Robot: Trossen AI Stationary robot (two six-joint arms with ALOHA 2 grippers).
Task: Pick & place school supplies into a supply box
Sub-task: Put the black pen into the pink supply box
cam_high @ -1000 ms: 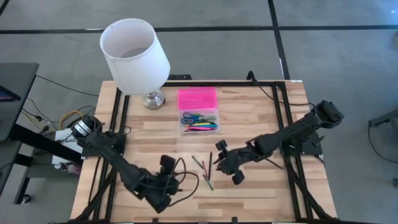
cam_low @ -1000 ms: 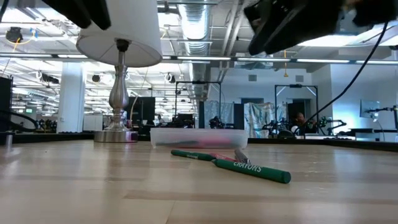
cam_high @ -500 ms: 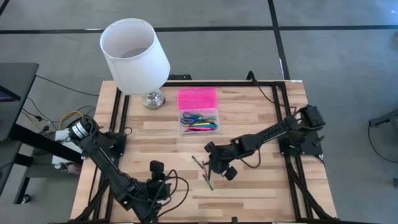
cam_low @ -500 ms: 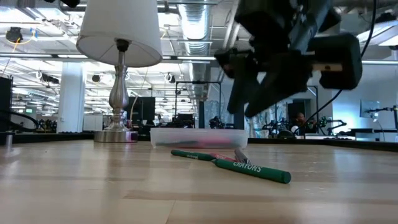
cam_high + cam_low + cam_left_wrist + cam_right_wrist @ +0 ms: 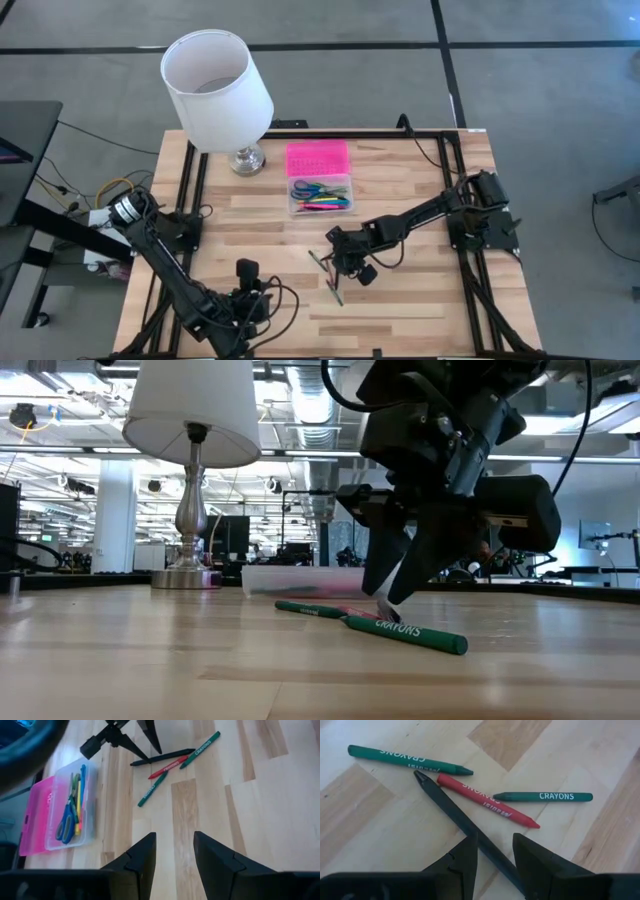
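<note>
Overhead, high view: right gripper (image 5: 338,254) is low over the loose crayons at mid-table; left gripper (image 5: 246,283) waits near the front edge; supply box (image 5: 320,194) sits behind, pink lid (image 5: 317,158) open, beside the lamp (image 5: 216,90)
Low view: right gripper's fingertips reach down just above the green crayon (image 5: 404,632)
Left wrist view: fingers (image 5: 141,861) parted, holding nothing; scissors (image 5: 65,819) lie in the box
Right wrist view: fingers (image 5: 461,859) apart astride the black pen (image 5: 465,826), not clamped; red crayon (image 5: 487,801) touches it
</note>
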